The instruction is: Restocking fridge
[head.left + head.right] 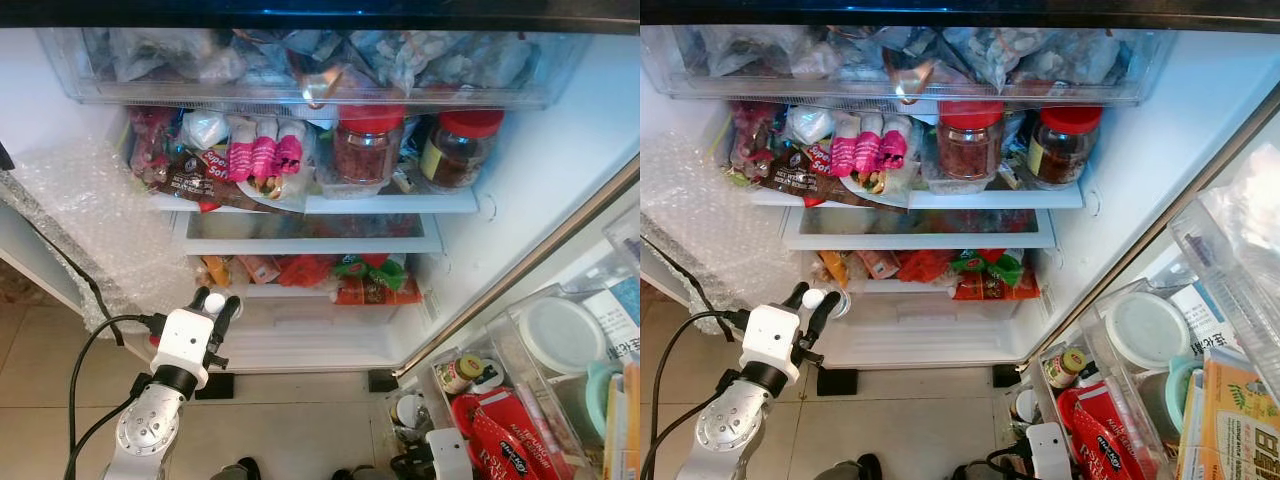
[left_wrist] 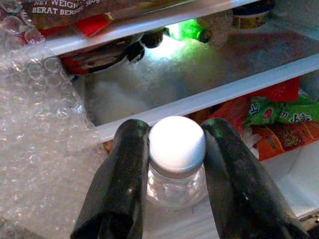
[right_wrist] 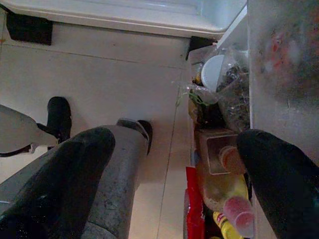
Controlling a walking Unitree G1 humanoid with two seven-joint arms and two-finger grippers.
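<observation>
The fridge stands open in front of me. My left gripper [image 1: 213, 307] is raised at the lower left of the fridge, shut on a small clear bottle with a white cap [image 2: 176, 143], its cap also seen in the eye views [image 1: 813, 298]. The bottle is held just in front of the bottom drawer [image 1: 300, 325], below the glass shelf [image 1: 300, 228]. In the left wrist view both black fingers [image 2: 118, 179] press the bottle's cap. My right gripper [image 3: 174, 189] hangs low and open over the tiled floor beside the door bins.
The upper shelf [image 1: 400, 203] carries two red-lidded jars [image 1: 368, 145], pink packets [image 1: 262, 155] and snack bags. Bubble wrap [image 1: 90, 210] lines the left wall. Packets of food [image 1: 370, 280] fill the lower drawer. The door bins [image 1: 520, 400] at right hold containers and bottles. A black cable [image 1: 85, 360] loops by my left arm.
</observation>
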